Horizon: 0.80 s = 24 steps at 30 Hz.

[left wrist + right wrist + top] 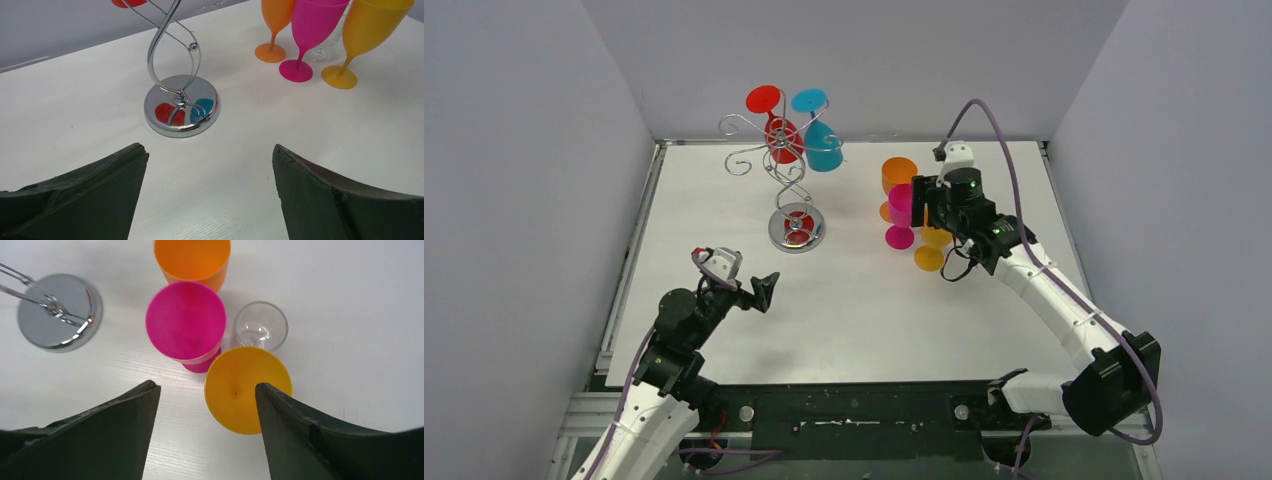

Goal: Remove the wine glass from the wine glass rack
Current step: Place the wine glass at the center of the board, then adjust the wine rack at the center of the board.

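Rack (796,230): stands upright on the table (844,320), far-left of centre. Its round base (165,127) sits flat on the surface.

Red glass (781,135) and blue glass (823,150): both hang upside down from the rack's top arms, feet uppermost, side by side, red to the left. Their colours are mirrored in the base. Neither is touched by a gripper.

Left gripper (210,147): well above the table, near-left, pointed at the base and well apart from it. Jaws wide apart, nothing between them.

Right gripper (205,387): above a cluster of glasses standing upright to the right of the rack, looking down into them. Jaws apart, gripping nothing. Contact with any glass cannot be confirmed.

Cluster: orange glass (192,260) farthest from the arms, pink glass (186,320) just in front of it, yellow glass (240,387) nearest and lying below the gap between the right fingers, small clear glass (260,327) to the right of the pink one. All stand close together, apart from the rack
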### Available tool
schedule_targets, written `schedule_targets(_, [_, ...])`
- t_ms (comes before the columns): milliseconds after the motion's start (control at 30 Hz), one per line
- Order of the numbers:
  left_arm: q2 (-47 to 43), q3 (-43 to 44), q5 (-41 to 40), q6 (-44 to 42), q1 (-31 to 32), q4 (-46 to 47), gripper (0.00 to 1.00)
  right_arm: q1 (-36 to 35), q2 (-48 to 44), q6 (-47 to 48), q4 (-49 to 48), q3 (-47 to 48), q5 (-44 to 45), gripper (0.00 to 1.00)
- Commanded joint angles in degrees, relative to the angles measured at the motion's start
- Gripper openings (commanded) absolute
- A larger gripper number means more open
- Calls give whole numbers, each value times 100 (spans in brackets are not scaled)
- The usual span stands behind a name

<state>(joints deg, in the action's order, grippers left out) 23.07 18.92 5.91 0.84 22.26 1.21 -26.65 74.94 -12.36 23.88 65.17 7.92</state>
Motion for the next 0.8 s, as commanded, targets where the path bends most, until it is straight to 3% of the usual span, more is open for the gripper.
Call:
schedule_targets(0, [5,128,96,-58,-60,99,94,21,-512,-161,-605,396,-207,74])
schedule_targets(167, [-28,130,121,-56,-82,108,94,23,-481,-566,-1465,618,-1165,83])
schedule_targets(267, [-68,122,121,-53,-82,101,94,20,-55,-783,-1801,967,-2028,86])
schedule_targets(567, [-150,121,136,-55,-116,97,94,16,1349,-1441,-2536,2253,-3187,89])
schedule_targets(667, [-145,121,162,-127,-126,96,94,-7,1817,-1502,-2792,2712,-4276,92])
schedule_targets(767, [-148,129,186,-211,-134,88,94,-84,2162,-1509,-2822,3124,-4687,94])
